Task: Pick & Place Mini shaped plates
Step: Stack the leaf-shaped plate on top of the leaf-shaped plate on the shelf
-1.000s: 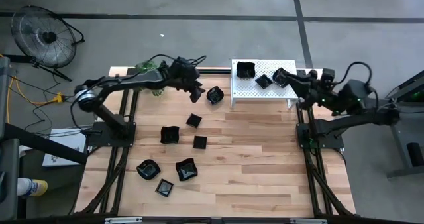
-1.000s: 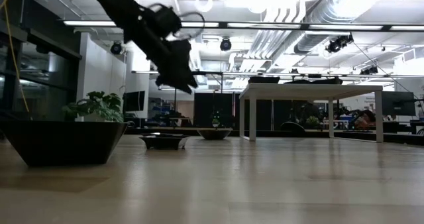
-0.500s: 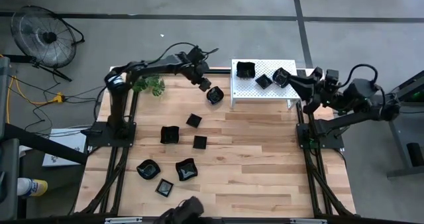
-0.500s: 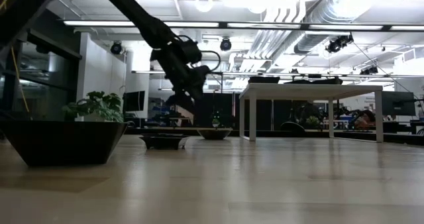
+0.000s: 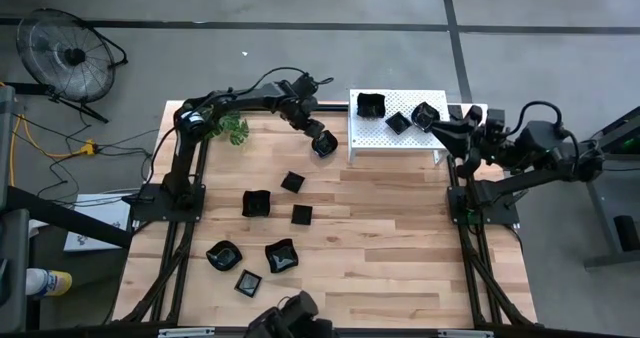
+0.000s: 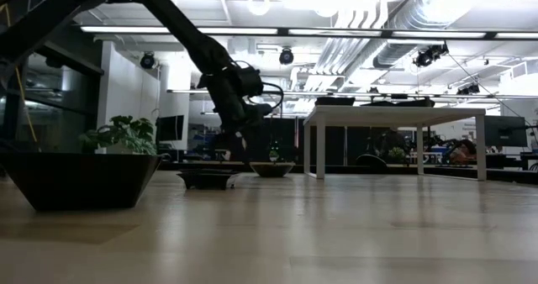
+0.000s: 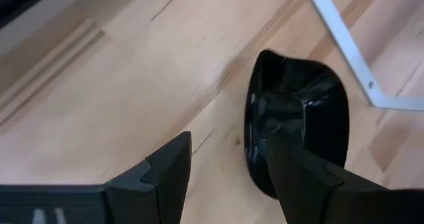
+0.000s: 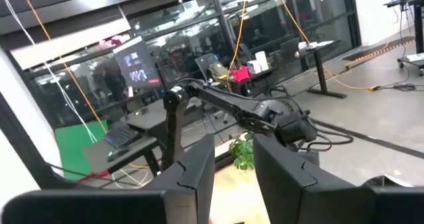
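Observation:
Several small glossy black plates lie on the wooden table: one near the rack (image 5: 324,144), others at mid-table (image 5: 292,182) and toward the near left (image 5: 281,256). Three more (image 5: 398,122) sit on the white perforated rack (image 5: 375,143). My left gripper (image 5: 316,133) is open and hovers just above the plate by the rack (image 7: 295,118); one finger (image 7: 301,177) shows in front of the plate's hollow, the other (image 7: 165,177) over bare wood. The low view shows it (image 6: 233,141) above that plate (image 6: 206,179). My right gripper (image 5: 447,128) is open and raised off the rack's right end.
A potted plant (image 5: 232,128) stands at the table's far left corner. A dark shape (image 5: 290,320) shows at the near edge. Bare wood lies on the table's right half (image 5: 400,238). A floor fan (image 5: 65,53) stands beyond the table's left.
My left gripper has swung toward the table's right and come down over the plate beside the rack. My right gripper has barely moved and stays raised by the rack's right end. A dark shape has come in at the near edge.

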{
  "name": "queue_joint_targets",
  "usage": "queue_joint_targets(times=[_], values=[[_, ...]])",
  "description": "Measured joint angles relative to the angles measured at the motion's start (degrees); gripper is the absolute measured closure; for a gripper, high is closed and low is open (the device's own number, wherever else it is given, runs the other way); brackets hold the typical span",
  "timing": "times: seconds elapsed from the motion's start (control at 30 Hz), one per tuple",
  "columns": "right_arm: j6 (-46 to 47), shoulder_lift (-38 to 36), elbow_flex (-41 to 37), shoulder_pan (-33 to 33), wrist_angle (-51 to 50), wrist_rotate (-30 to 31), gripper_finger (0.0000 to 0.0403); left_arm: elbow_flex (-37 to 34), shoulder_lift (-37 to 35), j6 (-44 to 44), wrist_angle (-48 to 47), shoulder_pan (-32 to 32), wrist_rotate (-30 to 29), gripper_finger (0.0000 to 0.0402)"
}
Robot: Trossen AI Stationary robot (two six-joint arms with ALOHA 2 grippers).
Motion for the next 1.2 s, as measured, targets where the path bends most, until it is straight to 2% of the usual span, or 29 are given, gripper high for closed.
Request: queue_joint_targets(times=[0.37, 0.63, 0.97, 1.2], values=[[0.2, 0.0, 0.0, 0.0, -1.0, -0.1, 0.0304, 0.0, 0.9, 0.0, 0.2, -3.0, -0.9, 0.0211], [0.3, 0.0, 0.0, 0.0, -1.0, -1.9, 0.0304, 0.0, 1.3, -0.1, -0.3, -2.8, -2.6, 0.0213], [1.7, 0.0, 0.0, 0.0, -2.0, -2.0, 0.0304, -0.1, 1.8, 0.0, 0.0, -2.8, -2.0, 0.0288], [2.8, 0.0, 0.0, 0.0, -2.5, -2.6, 0.0304, -0.1, 1.8, 0.4, -0.3, -2.8, -2.2, 0.0321]])
